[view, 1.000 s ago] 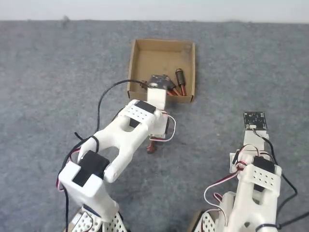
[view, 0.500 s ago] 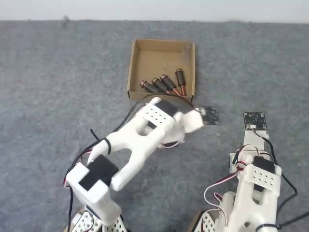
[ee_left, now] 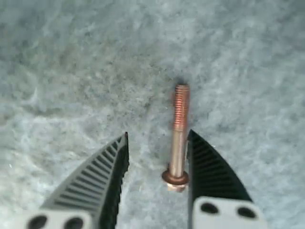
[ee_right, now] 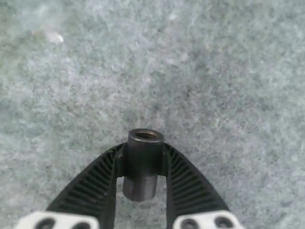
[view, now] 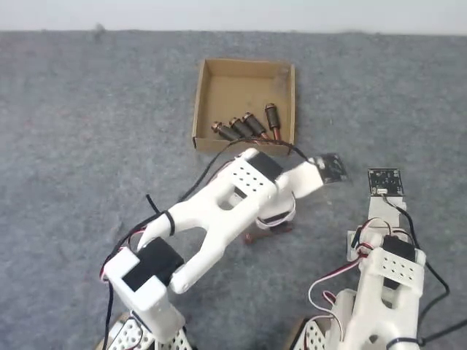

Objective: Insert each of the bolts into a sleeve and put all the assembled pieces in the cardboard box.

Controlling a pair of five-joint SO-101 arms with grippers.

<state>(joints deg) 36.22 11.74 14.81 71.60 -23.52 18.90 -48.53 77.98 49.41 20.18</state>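
A copper bolt lies flat on the grey carpet between the fingers of my open left gripper, close beside one finger and apart from the other. In the high view the bolt pokes out from under the left arm in front of the cardboard box. Several assembled pieces lie in the box along its near wall. My right gripper is shut on a dark sleeve, held with its hollow end pointing away from the wrist, above bare carpet.
The right arm stands at the lower right, its camera board near the left arm's wrist board. Grey carpet stretches open to the left and right of the box.
The left arm has swung away from the box's near wall towards the right and now hangs over the bolt. The right arm has kept still.
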